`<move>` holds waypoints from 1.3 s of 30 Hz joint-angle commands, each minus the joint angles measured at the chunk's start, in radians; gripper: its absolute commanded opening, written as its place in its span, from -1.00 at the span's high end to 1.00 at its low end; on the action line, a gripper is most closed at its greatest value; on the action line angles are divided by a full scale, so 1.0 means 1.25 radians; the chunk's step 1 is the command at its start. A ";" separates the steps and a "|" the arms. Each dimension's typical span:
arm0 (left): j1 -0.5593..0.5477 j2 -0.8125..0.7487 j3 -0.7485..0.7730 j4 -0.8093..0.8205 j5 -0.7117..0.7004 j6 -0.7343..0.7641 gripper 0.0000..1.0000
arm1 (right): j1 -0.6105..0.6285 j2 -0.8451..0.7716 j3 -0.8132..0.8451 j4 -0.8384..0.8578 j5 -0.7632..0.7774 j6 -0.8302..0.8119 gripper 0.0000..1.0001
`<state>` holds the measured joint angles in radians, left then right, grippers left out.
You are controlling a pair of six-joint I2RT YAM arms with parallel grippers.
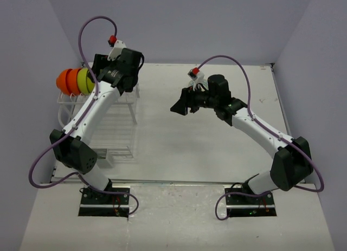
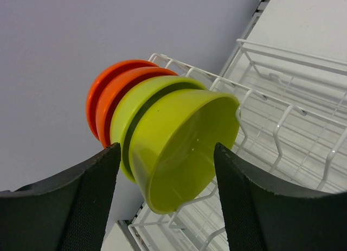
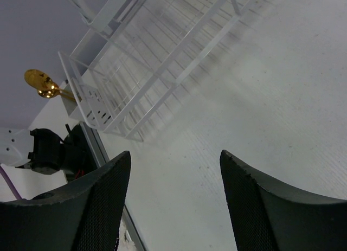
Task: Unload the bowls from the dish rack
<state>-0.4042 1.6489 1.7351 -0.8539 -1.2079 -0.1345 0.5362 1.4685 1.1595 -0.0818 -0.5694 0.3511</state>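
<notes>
Two orange bowls point(image 2: 105, 91) and two lime-green bowls point(image 2: 179, 137) stand on edge, nested in a row, at the far left end of the white wire dish rack point(image 2: 282, 115). In the top view the orange bowls point(image 1: 66, 80) and green bowls point(image 1: 84, 80) sit at the rack's point(image 1: 116, 132) back left corner. My left gripper point(image 2: 167, 149) is open, one finger on each side of the nearest green bowl, not closed on it. My right gripper point(image 3: 174, 153) is open and empty above bare table, right of the rack point(image 3: 157, 61). No cream bowl is in view.
A gold spoon point(image 3: 40, 83) sticks out of the rack's small cutlery holder point(image 3: 95, 113) at its near end. Purple-grey walls close in the table at the back and both sides. The right gripper point(image 1: 181, 103) hovers over the white table point(image 1: 206, 148) at mid-table.
</notes>
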 commanded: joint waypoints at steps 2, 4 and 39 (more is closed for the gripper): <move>0.001 -0.020 -0.006 0.024 -0.004 0.008 -0.36 | -0.002 -0.008 0.015 0.023 -0.026 -0.007 -0.34; 0.001 -0.023 -0.009 0.023 -0.014 0.007 -0.32 | -0.002 -0.003 0.017 0.023 -0.028 -0.006 -0.33; 0.002 -0.058 -0.092 0.128 -0.035 0.103 0.59 | -0.002 0.020 0.023 0.030 -0.088 0.000 -0.25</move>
<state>-0.4046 1.5970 1.6279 -0.7475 -1.2736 -0.0116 0.5362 1.4876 1.1595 -0.0811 -0.6479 0.3515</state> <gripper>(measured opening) 0.229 0.625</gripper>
